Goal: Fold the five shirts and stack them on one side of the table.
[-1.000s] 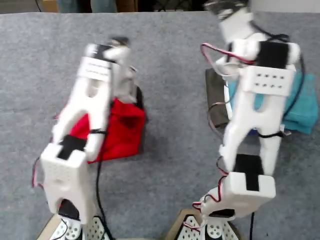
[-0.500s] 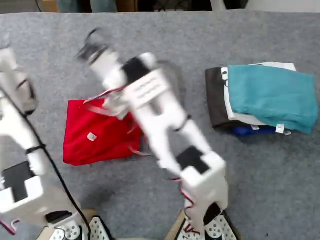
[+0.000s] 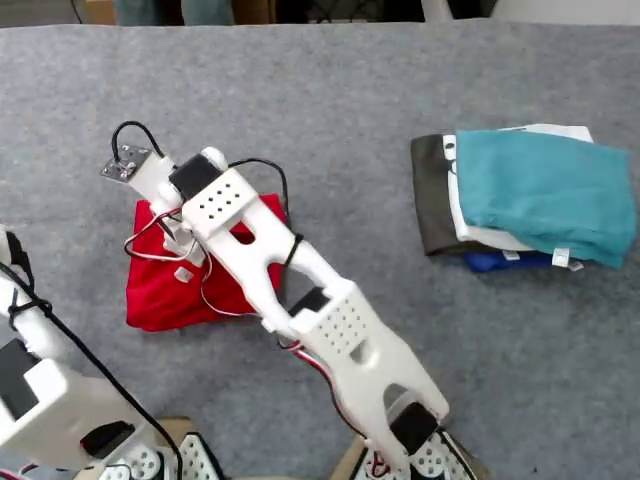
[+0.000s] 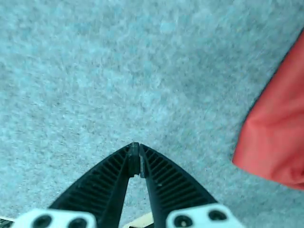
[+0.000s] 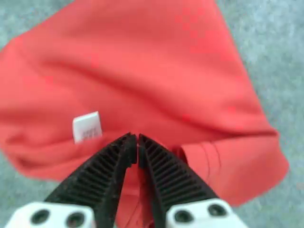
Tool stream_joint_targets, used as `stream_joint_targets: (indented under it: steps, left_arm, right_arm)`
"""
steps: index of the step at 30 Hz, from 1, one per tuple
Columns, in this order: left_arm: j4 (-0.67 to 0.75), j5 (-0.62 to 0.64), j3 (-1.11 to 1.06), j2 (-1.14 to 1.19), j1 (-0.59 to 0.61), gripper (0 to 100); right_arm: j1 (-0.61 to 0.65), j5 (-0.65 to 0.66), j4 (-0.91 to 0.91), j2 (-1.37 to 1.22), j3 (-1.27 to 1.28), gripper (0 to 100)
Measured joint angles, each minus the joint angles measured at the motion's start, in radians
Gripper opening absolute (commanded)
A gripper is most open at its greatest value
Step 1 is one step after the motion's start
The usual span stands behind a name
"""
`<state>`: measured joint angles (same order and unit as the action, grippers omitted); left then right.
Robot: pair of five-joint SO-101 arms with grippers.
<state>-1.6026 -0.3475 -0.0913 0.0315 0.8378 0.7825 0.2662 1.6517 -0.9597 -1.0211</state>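
1. Directly beneath the right pincer (image 5: pixel 137 138), clenched with nothing visible between its jaws, lies the red shirt (image 5: pixel 142 71), already folded.
2. Well off to its side, the stack (image 3: pixel 540 195) holds four folded shirts, teal on top. By my judgement, only carrying the red one over remains.
3. The left pincer (image 4: pixel 135 149), also clenched, hangs over the grey felt table (image 3: pixel 330 110), with the red shirt near it. The room beyond the table is dim.
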Motion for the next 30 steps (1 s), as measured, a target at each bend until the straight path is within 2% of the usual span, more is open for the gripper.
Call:
stream_joint_targets:
  steps: [9, 15, 22, 26, 30]
  left_arm:
    - [0.005, -0.006, -0.005, 0.000, 0.000, 3]
    - [0.041, -0.006, -0.011, 0.000, 0.000, 3]
    - [0.041, -0.006, -0.011, 0.000, 0.000, 3]
    - [0.040, -0.006, -0.011, 0.000, 0.000, 3]
    - [0.040, -0.006, -0.011, 0.000, 0.000, 3]
  right_arm:
    - [-0.163, 0.000, 0.075, -0.114, -0.255, 2.2]
    - [-0.285, 0.000, 0.086, -0.149, -0.276, 2.2]
    - [-0.437, 0.000, -0.026, -0.153, -0.288, 2.2]
    - [-0.439, 0.000, 0.006, -0.152, -0.387, 2.2]
    - [-0.350, 0.000, 0.084, -0.149, -0.489, 2.2]
